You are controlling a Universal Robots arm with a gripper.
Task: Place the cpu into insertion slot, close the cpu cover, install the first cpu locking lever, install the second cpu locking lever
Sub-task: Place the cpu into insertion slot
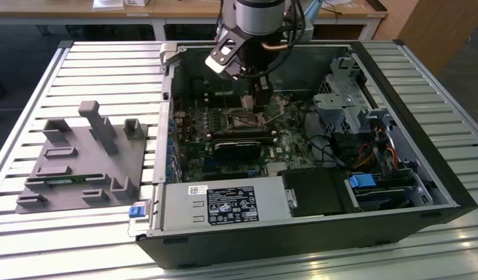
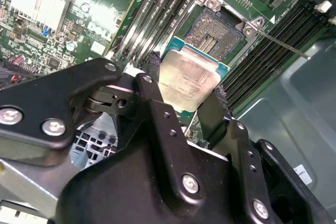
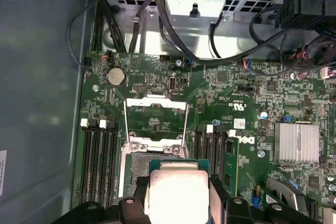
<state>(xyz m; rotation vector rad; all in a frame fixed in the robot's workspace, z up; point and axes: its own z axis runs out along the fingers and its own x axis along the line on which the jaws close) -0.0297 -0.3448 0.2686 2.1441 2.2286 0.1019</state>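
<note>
Step 1 in hand: cpu placement.

- Gripper (image 1: 258, 104) is down inside the open PC case (image 1: 425, 175), which lies on its side mid-bench (image 1: 106, 64).
- Jaws are pinching the cpu (image 2: 191, 77) by two opposite edges, pale metal face toward the wrist cameras. Same grip in the first wrist view: cpu (image 3: 176, 195) held flat.
- Insertion slot (image 2: 215, 32) is bare, with a dark centre and nothing seated. It sits on the motherboard (image 3: 247, 98) between the two banks of memory slots (image 3: 97, 150).
- The cpu overlaps one edge of the slot in both wrist views, so it is offset and not inside the frame. I read it as hanging above the slot, but can't tell the gap.
- Cpu cover (image 3: 157, 102) is flipped open, with the board visible through its window.
- A thin wire lever (image 2: 283, 43) is swung clear at the slot's corner. Cover and both levers are not yet done.
- Off to the side: a grey fixture (image 1: 83, 157) toward the bench edge on the exterior view's left, and the power supply box (image 1: 215, 204) along the case's near wall. Neither is in play.

My read of what seating calls for:
- Shift the chip across until it centres on the slot, with its edges square to the silvery frame.
- Come down level with no sliding, since the contacts look easy to damage.
- Jaws should spread only once the chip lies flat inside the frame.
- Clearance is tight, so watch the jaws against the open cover and the memory slots.
</note>
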